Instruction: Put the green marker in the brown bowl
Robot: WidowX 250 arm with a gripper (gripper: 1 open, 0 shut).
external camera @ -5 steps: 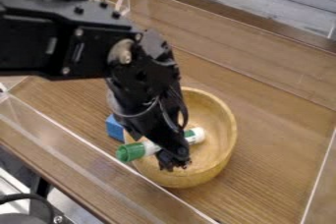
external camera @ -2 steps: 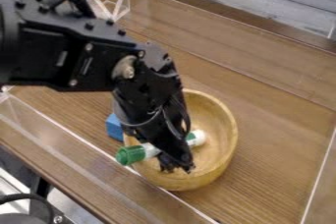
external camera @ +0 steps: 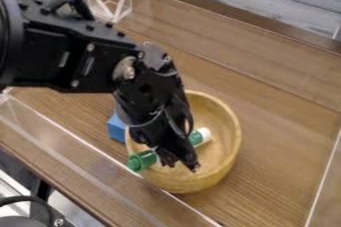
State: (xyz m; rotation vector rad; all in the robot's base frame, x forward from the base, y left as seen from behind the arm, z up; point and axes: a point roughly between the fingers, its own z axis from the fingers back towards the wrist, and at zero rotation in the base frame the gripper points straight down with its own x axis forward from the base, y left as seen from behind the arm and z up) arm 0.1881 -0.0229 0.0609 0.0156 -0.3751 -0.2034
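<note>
Camera view: the black gripper, pointing steeply down, has let go of the green marker. The marker lies across the near-left rim of the brown bowl, the green end outside, the other inside. A blue block sits beside the bowl on the wooden worktop.

We see a light-brown wooden bowl with visible grain, a white marker with one green end, a blue block, a black arm, and a brown wood-grain table.
</note>
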